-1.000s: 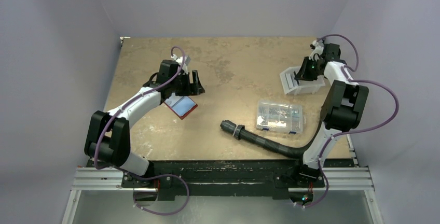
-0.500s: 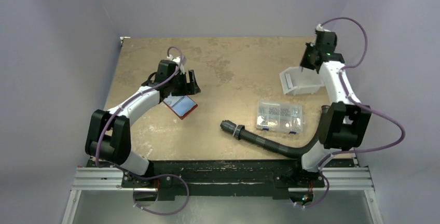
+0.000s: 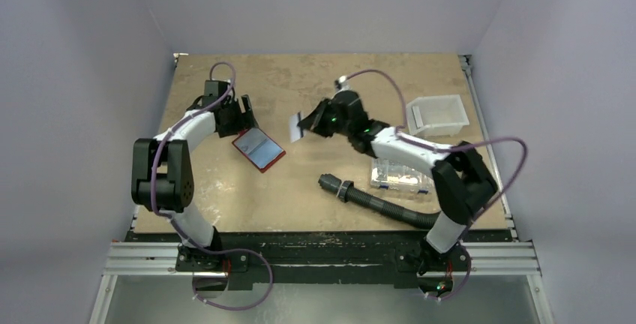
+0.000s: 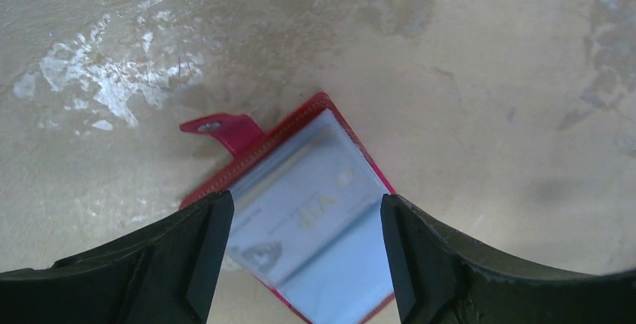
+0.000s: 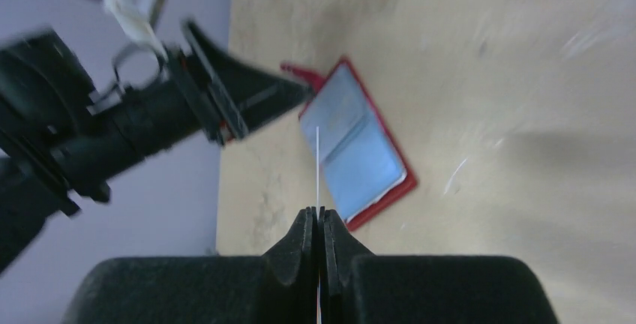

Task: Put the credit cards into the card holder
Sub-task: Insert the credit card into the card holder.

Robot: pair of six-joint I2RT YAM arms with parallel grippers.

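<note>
The red card holder (image 3: 259,149) lies open on the table, left of centre, with blue card faces showing in its clear sleeves. It also shows in the left wrist view (image 4: 300,211) with its red tab (image 4: 221,127), and in the right wrist view (image 5: 358,151). My left gripper (image 3: 244,116) is open and empty, just beyond the holder's far-left corner; in its own view (image 4: 307,204) the holder lies between the fingers. My right gripper (image 3: 309,123) is shut on a pale credit card (image 3: 295,126), held in the air to the right of the holder. That card shows edge-on in the right wrist view (image 5: 317,163) above the gripper (image 5: 318,211).
A white plastic tray (image 3: 437,112) stands at the far right. A clear compartment box (image 3: 403,174) lies partly under my right arm. A black ribbed hose (image 3: 367,200) lies near the front. My left arm (image 5: 135,129) shows close to the holder in the right wrist view.
My right arm has swung from the white tray to the table's middle, carrying a pale card toward the holder. My left gripper has drawn back to the left, uncovering the holder.
</note>
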